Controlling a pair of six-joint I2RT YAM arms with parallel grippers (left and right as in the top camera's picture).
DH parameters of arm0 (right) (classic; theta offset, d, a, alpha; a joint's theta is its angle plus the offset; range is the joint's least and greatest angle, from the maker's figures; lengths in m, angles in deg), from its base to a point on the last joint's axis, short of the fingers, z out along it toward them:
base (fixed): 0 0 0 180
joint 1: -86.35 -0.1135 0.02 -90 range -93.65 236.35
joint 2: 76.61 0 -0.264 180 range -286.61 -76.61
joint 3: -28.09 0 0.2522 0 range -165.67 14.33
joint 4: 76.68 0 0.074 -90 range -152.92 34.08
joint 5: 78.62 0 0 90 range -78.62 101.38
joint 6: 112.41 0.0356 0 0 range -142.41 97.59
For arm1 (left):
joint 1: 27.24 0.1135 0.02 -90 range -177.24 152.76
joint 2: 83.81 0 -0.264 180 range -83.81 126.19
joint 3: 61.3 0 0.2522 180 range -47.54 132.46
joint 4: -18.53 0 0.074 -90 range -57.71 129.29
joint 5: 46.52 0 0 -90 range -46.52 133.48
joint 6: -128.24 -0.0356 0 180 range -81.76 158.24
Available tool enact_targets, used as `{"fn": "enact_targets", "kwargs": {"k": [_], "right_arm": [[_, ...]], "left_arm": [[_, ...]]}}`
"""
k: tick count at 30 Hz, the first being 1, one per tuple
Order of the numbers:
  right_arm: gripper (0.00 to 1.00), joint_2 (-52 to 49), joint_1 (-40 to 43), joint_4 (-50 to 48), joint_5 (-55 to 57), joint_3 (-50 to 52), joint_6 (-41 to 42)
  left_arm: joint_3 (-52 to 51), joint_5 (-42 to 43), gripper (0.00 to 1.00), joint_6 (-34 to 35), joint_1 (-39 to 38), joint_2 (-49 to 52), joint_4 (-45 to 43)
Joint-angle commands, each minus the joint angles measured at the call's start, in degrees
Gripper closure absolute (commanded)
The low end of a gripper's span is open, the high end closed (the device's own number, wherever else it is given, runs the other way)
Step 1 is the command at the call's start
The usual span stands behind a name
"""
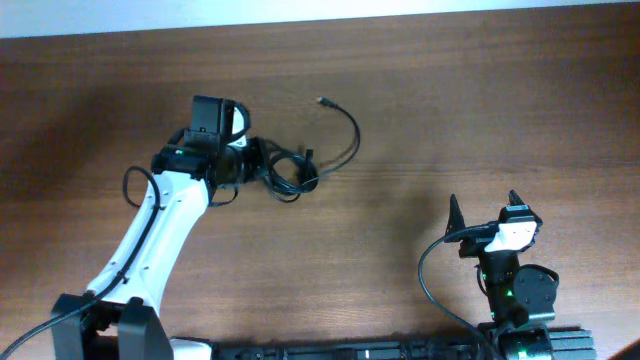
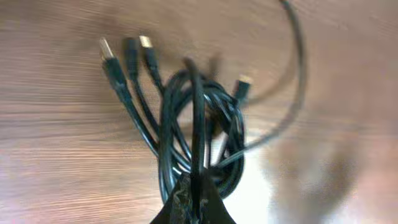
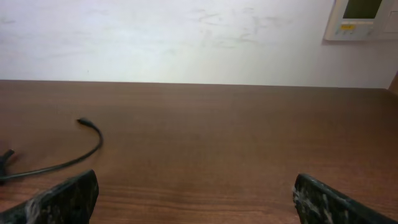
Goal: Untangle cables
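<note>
The thin black cables point(image 1: 290, 172) were in a knotted little coil held up above the dark brown wooden surface point(image 1: 450, 100), left of centre and right at the tip of the white left arm. The left hand point(image 1: 258, 166) was clamped on the near edge of that coil. In the left wrist view its fingertips point(image 2: 194, 199) were pinched together with one strand of the cables point(image 2: 199, 124) running straight up between them. A few gold-tipped plug ends point(image 2: 102, 45) fanned out at the top left of the loops. One long strand curved away to the right and ended in a small plug point(image 1: 322, 101).

The right hand point(image 1: 484, 205) was well apart from all that, down at the lower right, fingers spread wide with nothing between them. From its wrist camera you only got the curved strand's plug point(image 3: 83, 122) off to the left.
</note>
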Motion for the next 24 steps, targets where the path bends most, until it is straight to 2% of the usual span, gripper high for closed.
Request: {"fn": "enact_targets", "kwargs": {"k": [1,4,5,14,16,21,24], "right_arm": [[0.01,0.28,0.37,0.31,-0.11,0.31,-0.37],[0.01,0.28,0.37,0.31,-0.11,0.31,-0.37],[0.01,0.28,0.37,0.31,-0.11,0.31,-0.37],[0.01,0.28,0.37,0.31,-0.11,0.31,-0.37],[0.01,0.28,0.37,0.31,-0.11,0.31,-0.37],[0.01,0.28,0.37,0.31,-0.11,0.31,-0.37],[0.01,0.28,0.37,0.31,-0.11,0.31,-0.37]], "left_arm": [[1.11,13.38,1.0,-15.17,-3.37,-1.29,0.55],[1.09,1.29,1.0,-16.35,-6.69,-1.18,1.36],[1.09,-0.17,1.0,-16.35,-7.19,-1.18,1.44],[1.01,-2.69,1.0,-20.61,-13.73,-1.18,1.57],[1.01,-5.27,1.0,-20.59,-14.05,-1.18,1.6],[1.01,-5.31,1.0,-20.59,-14.05,-1.16,1.62],[1.01,-8.98,1.0,-20.31,-14.05,-1.16,1.57]]}}
